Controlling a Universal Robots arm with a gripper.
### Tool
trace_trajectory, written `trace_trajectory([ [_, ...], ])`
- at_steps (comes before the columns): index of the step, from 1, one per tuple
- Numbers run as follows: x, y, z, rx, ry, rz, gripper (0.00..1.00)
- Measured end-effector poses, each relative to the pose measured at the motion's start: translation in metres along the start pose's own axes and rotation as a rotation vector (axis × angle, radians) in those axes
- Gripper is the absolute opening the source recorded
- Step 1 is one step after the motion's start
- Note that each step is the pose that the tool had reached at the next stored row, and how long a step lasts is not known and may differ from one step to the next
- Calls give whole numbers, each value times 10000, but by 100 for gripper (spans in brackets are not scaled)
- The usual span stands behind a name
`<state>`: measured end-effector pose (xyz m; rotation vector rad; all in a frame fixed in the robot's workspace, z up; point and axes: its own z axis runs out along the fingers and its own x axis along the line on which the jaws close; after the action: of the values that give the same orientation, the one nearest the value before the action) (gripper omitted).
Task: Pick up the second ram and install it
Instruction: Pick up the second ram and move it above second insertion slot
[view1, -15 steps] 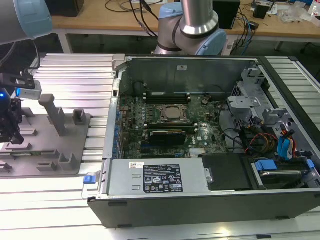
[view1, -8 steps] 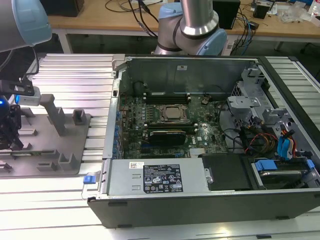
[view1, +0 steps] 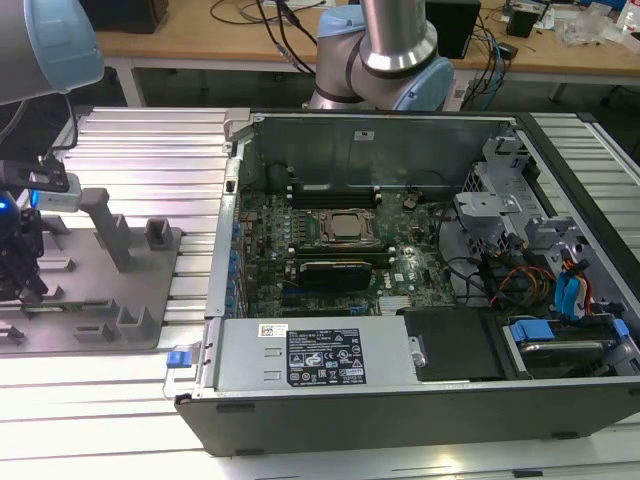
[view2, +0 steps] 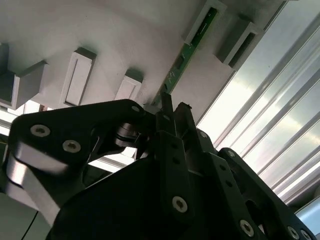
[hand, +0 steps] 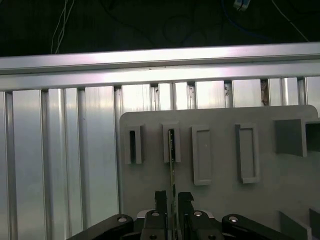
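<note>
Gripper (view1: 22, 272) first, as the exterior view has it: it hangs low over a grey holder tray (view1: 150, 300) that lies on the ribbed metal table (view1: 130, 150). The open computer case (view1: 300, 400) lies well apart from the hand, towards the exterior view's right. From where I stand, the tray looks made to park parts upright, so the hand can drop straight down onto them.

In the second wrist view the second ram (view2: 189, 47) stands on its long edge and runs straight out ahead of the gripper (view2: 175, 106). Its far end sits in a raised slotted post of the tray (view2: 125, 40), and its near end comes right up to the black fingertips. I'd say keeping it on edge like this leaves both flat faces free for a pinch.

The first wrist view looks along the hand. There the second ram (hand: 173, 167) shows as a thin line leading from its slot in the tray (hand: 220, 130) down between the gripper (hand: 172, 199) tips. The fingers (hand: 160, 200) hover just above the stick, not yet down around its faces. They stand only a little apart, and a dark sliver shows on either side of the board, so I judge the hand has no clamp on it. The stick is not yet lifted from its holder.
</note>
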<state>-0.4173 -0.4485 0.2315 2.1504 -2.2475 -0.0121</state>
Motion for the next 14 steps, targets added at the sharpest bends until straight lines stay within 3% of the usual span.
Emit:
trace_trajectory([
  [4,0,2,20,77,-25,-76,22],
  [6,-1,0,80,75,-23,-104,22],
  [14,-3,-3,181,77,-28,-170,22],
])
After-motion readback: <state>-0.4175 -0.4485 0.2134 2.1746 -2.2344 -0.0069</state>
